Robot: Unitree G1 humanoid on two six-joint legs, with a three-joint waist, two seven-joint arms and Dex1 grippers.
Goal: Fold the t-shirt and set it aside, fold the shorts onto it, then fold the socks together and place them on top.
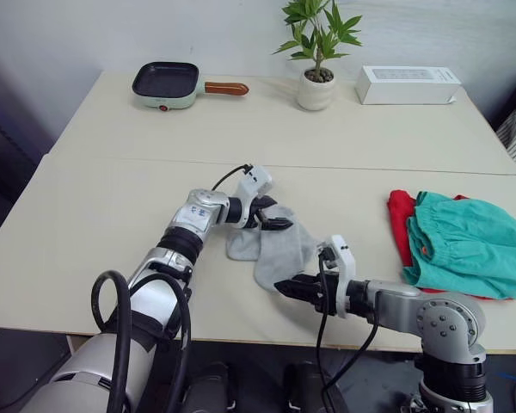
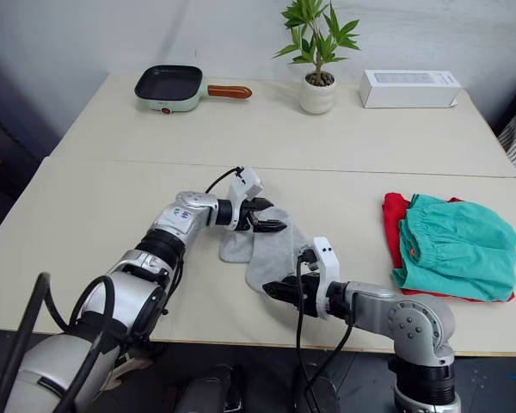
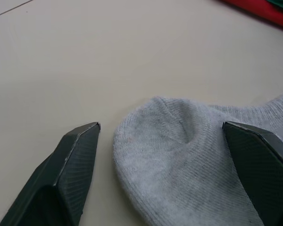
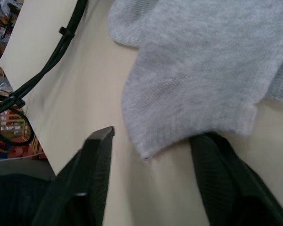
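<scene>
Covering most of the t-shirt (image 1: pixel 399 222), shorts (image 1: pixel 467 243) leave edges.

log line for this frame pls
stage: socks | t-shirt under shorts, table right side | socks flat, centre front | left gripper open, straddling sock end | right gripper open at near sock edge

We see even, soft indoor light with faint shadows and no glare on the table (image 1: pixel 112 215), while the right gripper's fingers look slightly blurred close up.

shorts (image 1: pixel 469 243) atop t-shirt (image 1: pixel 399 220), apparently folded
</scene>
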